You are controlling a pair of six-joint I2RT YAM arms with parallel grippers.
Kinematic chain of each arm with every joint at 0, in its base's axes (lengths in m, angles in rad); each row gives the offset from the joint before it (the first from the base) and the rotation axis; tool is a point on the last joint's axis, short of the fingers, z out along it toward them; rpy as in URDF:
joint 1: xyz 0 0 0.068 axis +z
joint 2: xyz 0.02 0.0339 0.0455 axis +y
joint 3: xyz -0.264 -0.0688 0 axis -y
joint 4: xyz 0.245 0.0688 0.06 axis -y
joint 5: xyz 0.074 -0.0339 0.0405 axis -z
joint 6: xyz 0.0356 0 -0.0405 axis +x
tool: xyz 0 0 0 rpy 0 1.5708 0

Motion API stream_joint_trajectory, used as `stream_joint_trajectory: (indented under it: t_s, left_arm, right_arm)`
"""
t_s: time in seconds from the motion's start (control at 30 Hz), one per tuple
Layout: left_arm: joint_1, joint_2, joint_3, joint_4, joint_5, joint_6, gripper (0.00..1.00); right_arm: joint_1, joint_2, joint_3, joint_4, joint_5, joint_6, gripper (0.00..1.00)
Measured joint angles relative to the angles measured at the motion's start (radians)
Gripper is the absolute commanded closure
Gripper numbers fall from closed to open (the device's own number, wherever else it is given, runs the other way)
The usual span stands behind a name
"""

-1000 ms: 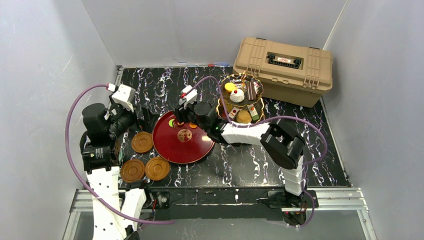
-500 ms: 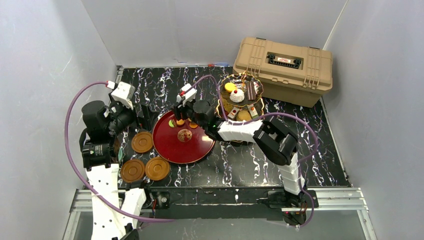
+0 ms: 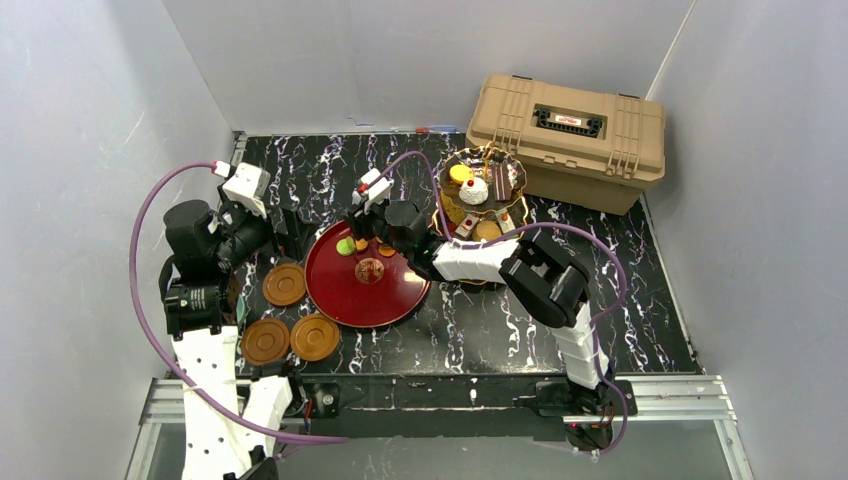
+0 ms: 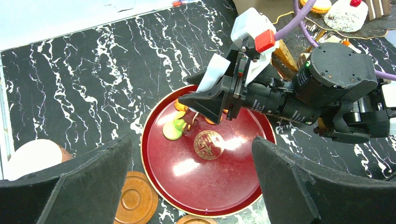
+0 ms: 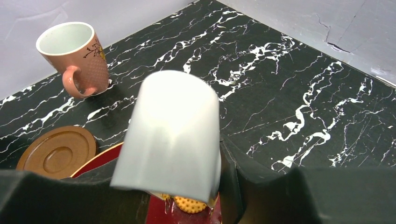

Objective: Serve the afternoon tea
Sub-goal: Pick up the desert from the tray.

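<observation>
Now the right end effector (image 4: 212,93), clamped on the tongs (image 4: 211,77), has crept left over the red plate (image 4: 224,186) to the green pastry (image 4: 173,129) at its upper-left rim; pickup looks imminent. Left end effector (image 4: 191,142) gapes wide.

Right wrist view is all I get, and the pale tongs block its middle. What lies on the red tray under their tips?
Observer: A green and yellow pastry lies on the red tray, right by the tips of the tongs.
Operator: Left pincer in the way?
Observer: No. The left pincer hangs open and empty off the tray's left side.
Operator: I see one saucer. More?
Observer: Three brown saucers sit bare left of the tray.
</observation>
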Motion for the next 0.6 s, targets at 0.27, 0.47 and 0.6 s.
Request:
stream_joint_trajectory:
  t_s: [0.27, 0.47, 0.6]
  left_arm:
    - [0.000, -0.002, 0.000, 0.000, 0.000, 0.001, 0.02]
    - [0.000, -0.003, 0.000, 0.000, 0.000, 0.003, 0.02]
    - [0.000, -0.006, 0.000, 0.000, 0.000, 0.009, 0.02]
  right_arm:
    - [0.000, 0.015, 0.012, 0.015, -0.018, 0.010, 0.48]
    - [-0.004, 0.017, 0.013, 0.016, -0.018, 0.021, 0.60]
    - [-0.005, 0.024, 0.020, 0.021, -0.019, 0.025, 0.75]
